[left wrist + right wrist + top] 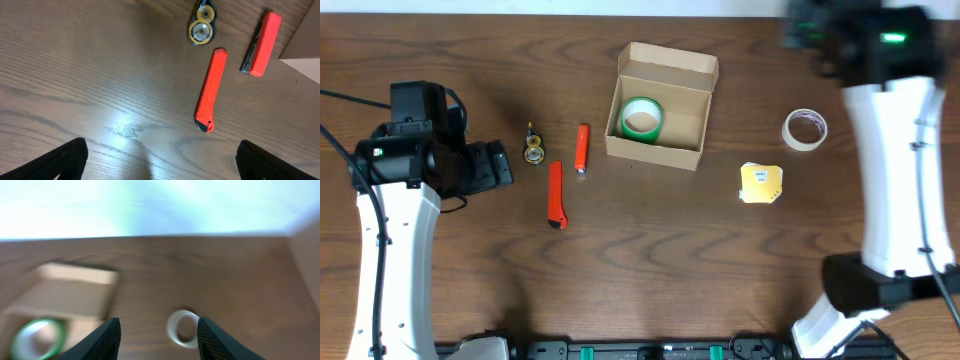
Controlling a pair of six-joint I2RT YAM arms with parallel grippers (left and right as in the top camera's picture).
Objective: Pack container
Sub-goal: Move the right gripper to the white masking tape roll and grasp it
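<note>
Inside the container (pixel 655 152) green tape (pixel 642 119) lies; right gripper (pixel 159 339), parted and empty, next needs lowering onto the white tape roll (pixel 805 129); left gripper (pixel 162 162) gapes, empty

The open container (pixel 656 153) sits on the worktop (pixel 670 270), a green tape roll (pixel 642 118) inside. Beside it lie an orange stapler (pixel 582 147), an orange cutter (pixel 556 194), a white tape roll (pixel 805 129) and a yellow packet (pixel 761 184).
</note>
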